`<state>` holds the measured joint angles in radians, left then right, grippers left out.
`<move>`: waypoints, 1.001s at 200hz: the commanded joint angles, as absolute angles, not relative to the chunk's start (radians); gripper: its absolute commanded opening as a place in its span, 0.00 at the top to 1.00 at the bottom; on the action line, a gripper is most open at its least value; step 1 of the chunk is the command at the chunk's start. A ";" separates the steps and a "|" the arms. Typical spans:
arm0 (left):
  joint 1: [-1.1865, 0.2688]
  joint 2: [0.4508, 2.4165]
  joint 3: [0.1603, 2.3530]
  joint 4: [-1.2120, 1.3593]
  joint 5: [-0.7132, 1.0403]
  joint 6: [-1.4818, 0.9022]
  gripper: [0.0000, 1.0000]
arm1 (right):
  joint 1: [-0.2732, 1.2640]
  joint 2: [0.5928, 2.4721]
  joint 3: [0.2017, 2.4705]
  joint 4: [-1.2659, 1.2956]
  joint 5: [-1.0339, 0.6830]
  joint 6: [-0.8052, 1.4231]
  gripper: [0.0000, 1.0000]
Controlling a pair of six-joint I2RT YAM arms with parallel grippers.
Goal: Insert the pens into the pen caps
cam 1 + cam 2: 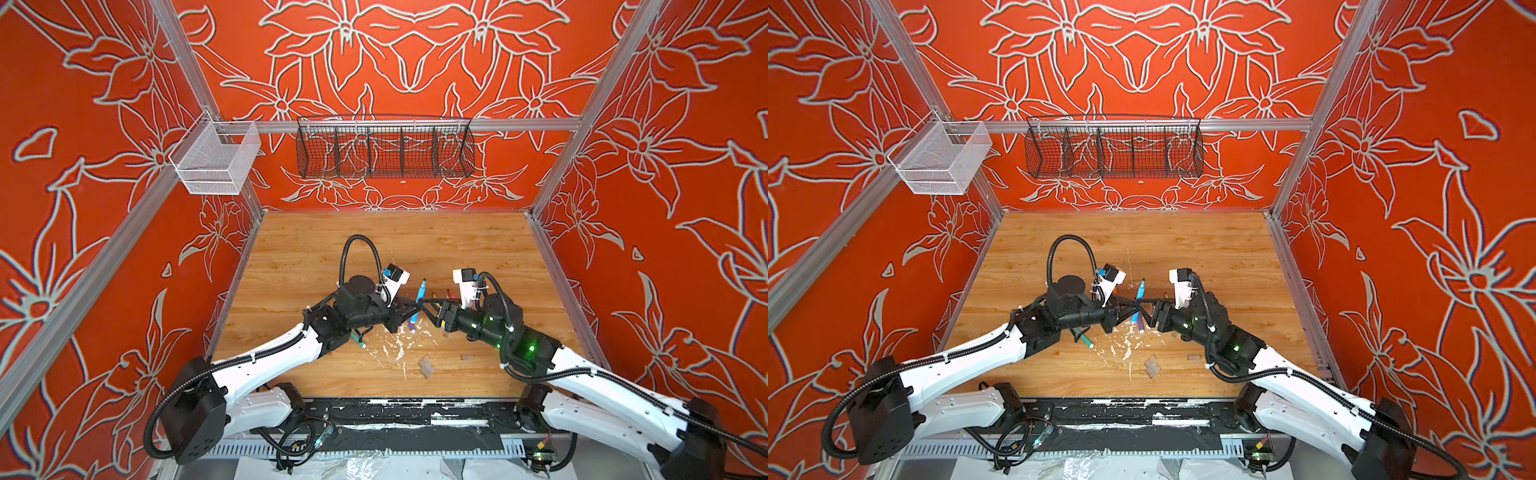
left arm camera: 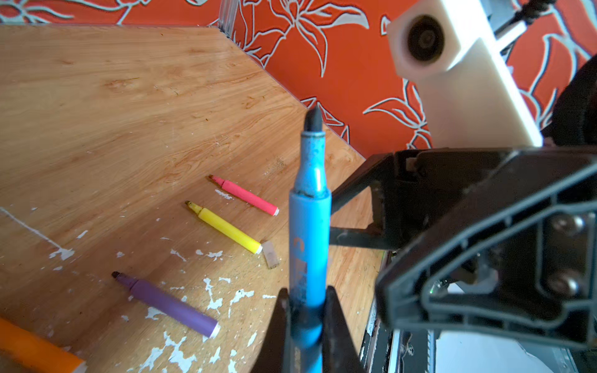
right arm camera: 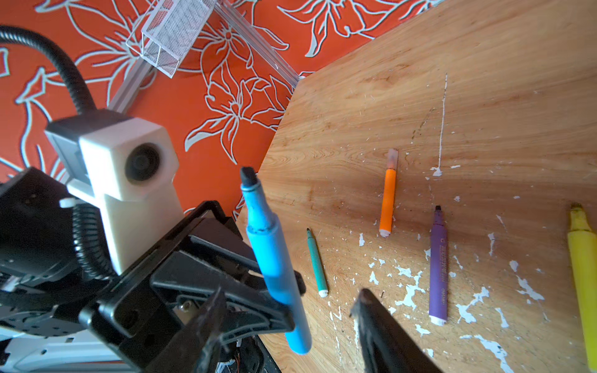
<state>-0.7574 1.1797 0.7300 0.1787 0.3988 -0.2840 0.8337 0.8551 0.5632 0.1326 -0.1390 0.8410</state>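
My left gripper (image 2: 307,290) is shut on the lower barrel of a blue pen (image 2: 308,226), held above the table with its dark tip up; in both top views it shows mid-table (image 1: 420,297) (image 1: 1139,297). My right gripper (image 3: 292,292) is open, its fingers either side of the blue pen's (image 3: 274,258) lower end without touching it. Purple (image 3: 438,264), green (image 3: 316,263), yellow (image 2: 226,227) and pink-red (image 2: 247,195) pens lie uncapped on the wood. An orange pen (image 3: 387,200) wears a clear pen cap (image 3: 392,158). Another pen cap (image 2: 270,255) lies by the yellow pen's end.
White paint flecks (image 1: 399,345) mark the wooden table (image 1: 332,249) near the front. Two translucent pieces (image 1: 427,366) (image 1: 467,357) lie toward the front edge. A black wire basket (image 1: 384,147) hangs on the back rail and a white mesh basket (image 1: 216,160) on the left rail.
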 commanded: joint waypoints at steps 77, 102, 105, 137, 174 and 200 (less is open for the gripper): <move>-0.799 1.217 0.782 0.176 0.469 -0.228 1.00 | 0.851 0.847 0.593 0.166 -0.079 0.850 0.49; -0.804 1.220 0.787 0.171 0.480 -0.224 1.00 | 0.852 0.834 0.582 0.163 -0.051 0.851 0.49; -0.804 1.221 0.788 0.169 0.480 -0.223 1.00 | 0.852 0.831 0.582 0.163 -0.049 0.851 0.49; -0.808 1.232 0.799 0.156 0.480 -0.216 1.00 | 0.852 0.812 0.570 0.161 -0.031 0.850 0.62; -0.813 1.241 0.809 0.147 0.483 -0.216 0.99 | 0.853 0.818 0.569 0.171 -0.037 0.857 0.83; -0.815 1.252 0.822 0.127 0.467 -0.219 0.85 | 0.857 0.826 0.568 0.188 -0.045 0.867 0.90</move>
<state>-0.8005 1.2339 0.7933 0.1364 0.4583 -0.2379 0.8448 0.8246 0.5671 0.1345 -0.0334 0.8371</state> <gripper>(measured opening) 0.112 0.188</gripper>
